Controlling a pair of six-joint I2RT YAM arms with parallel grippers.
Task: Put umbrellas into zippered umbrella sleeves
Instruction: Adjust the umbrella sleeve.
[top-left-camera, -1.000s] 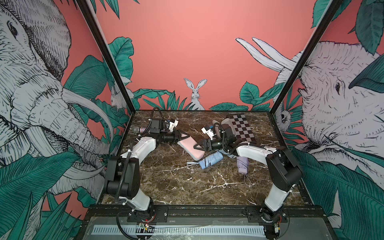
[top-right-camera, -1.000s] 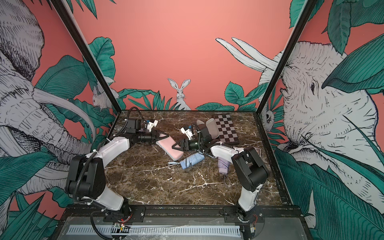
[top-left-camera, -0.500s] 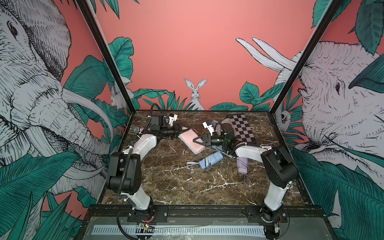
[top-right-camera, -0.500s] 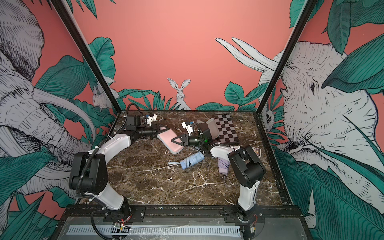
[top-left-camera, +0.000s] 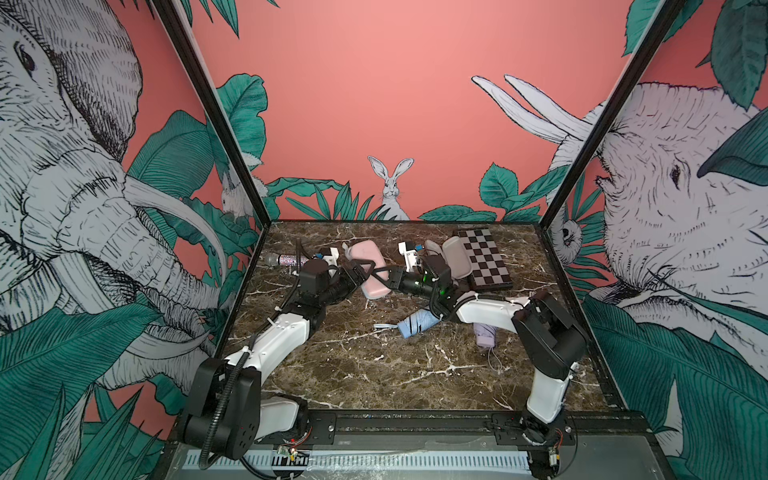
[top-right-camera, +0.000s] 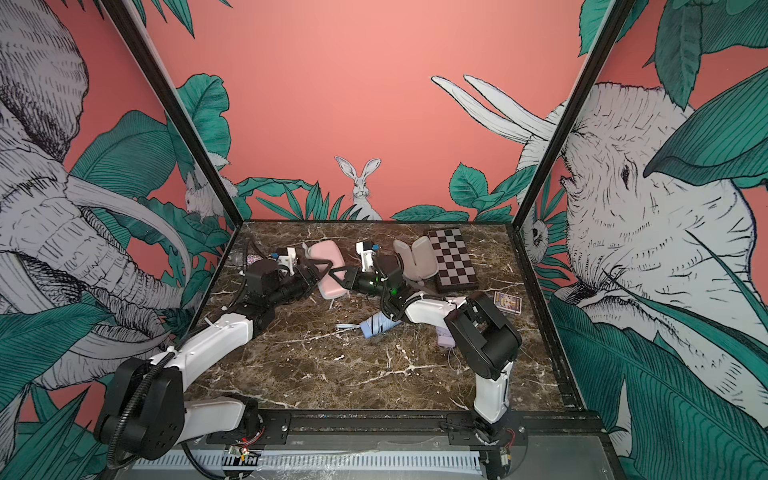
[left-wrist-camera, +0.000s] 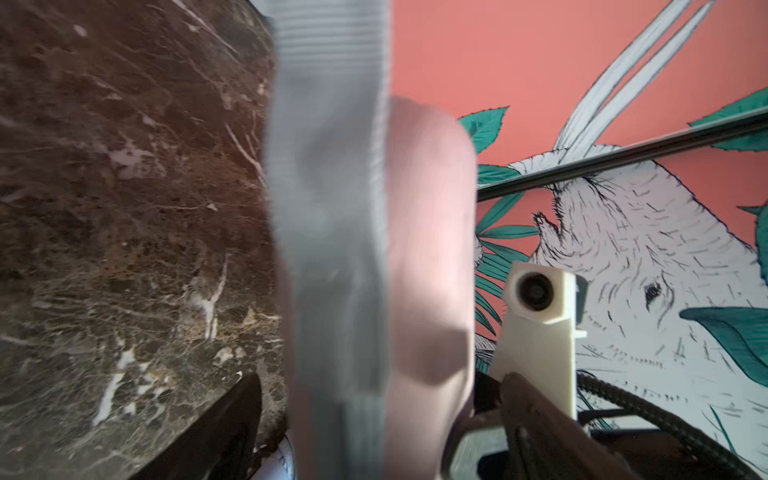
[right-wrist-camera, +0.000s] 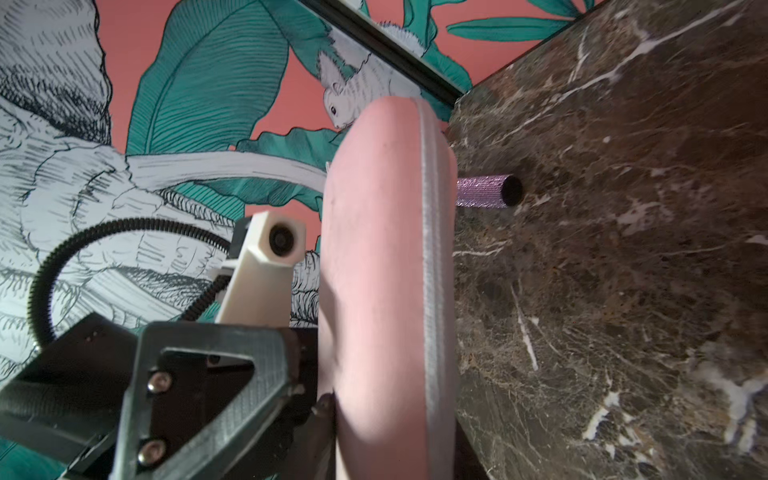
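The closed pink sleeve (top-left-camera: 365, 251) (top-right-camera: 326, 253) sits mid-table toward the back, between both grippers. My right gripper (top-left-camera: 384, 278) (top-right-camera: 338, 278) is shut on its end; in the right wrist view the pink sleeve (right-wrist-camera: 374, 270) fills the jaws of the right gripper (right-wrist-camera: 386, 436). My left gripper (top-left-camera: 359, 268) (top-right-camera: 318, 270) stands open around the opposite end. In the left wrist view its fingers (left-wrist-camera: 224, 428) stand clear of the pink sleeve (left-wrist-camera: 428, 249). A blue umbrella (top-left-camera: 417, 324) and a lilac umbrella (top-left-camera: 485, 334) lie on the marble under the right arm.
An open sleeve (top-left-camera: 455, 257) with a pale inside stands beside the checkered board (top-left-camera: 484, 262) at the back right. A glittery microphone (top-left-camera: 286, 260) (right-wrist-camera: 486, 192) lies at the back left. A small card box (top-right-camera: 508, 302) lies near the right wall.
The left gripper has opened wide and the right gripper has closed on the pink sleeve. The sleeve and the right gripper have shifted toward the back of the table.
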